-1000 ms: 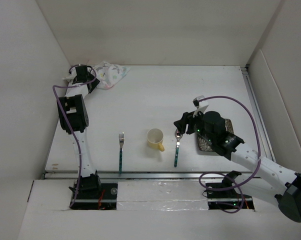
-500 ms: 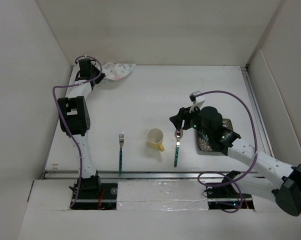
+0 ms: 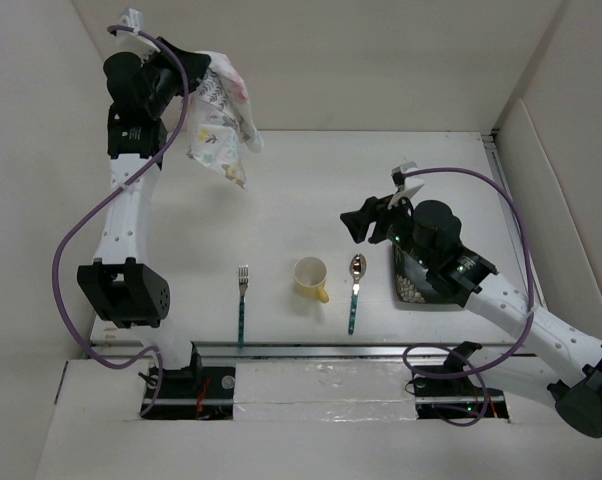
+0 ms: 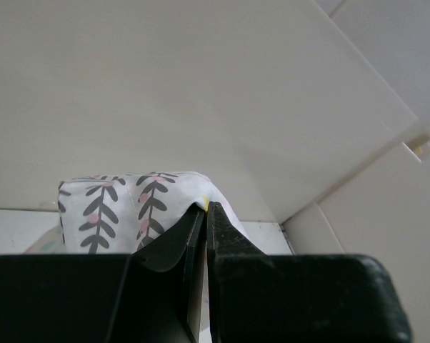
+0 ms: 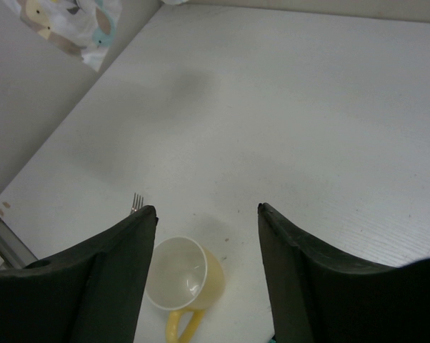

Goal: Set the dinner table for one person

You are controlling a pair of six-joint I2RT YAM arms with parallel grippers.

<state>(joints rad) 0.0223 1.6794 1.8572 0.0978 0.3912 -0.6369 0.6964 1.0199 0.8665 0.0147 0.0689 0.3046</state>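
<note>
My left gripper (image 3: 188,78) is raised high at the far left, shut on a corner of the pastel animal-print placemat (image 3: 217,128), which hangs crumpled above the dinner table (image 3: 381,170). In the left wrist view the jaws (image 4: 206,209) pinch the cloth (image 4: 122,204). A fork (image 3: 242,298), a yellow cup (image 3: 310,277) and a teal-handled spoon (image 3: 355,290) lie in a row near the front edge. My right gripper (image 3: 351,224) hovers open and empty beyond the spoon. Between its fingers (image 5: 206,209) I see bare table, with the cup (image 5: 183,275) just below.
A dark patterned plate (image 3: 419,290) lies right of the spoon, half hidden under my right arm. White walls enclose the table on the left, back and right. The hanging cloth (image 5: 65,21) shows at the top left of the right wrist view, the fork tines (image 5: 136,202) by the left finger.
The left gripper closed on the placemat at the far-left corner and lifted it high off the table. The right gripper drew back from the spoon and opened a little wider.
</note>
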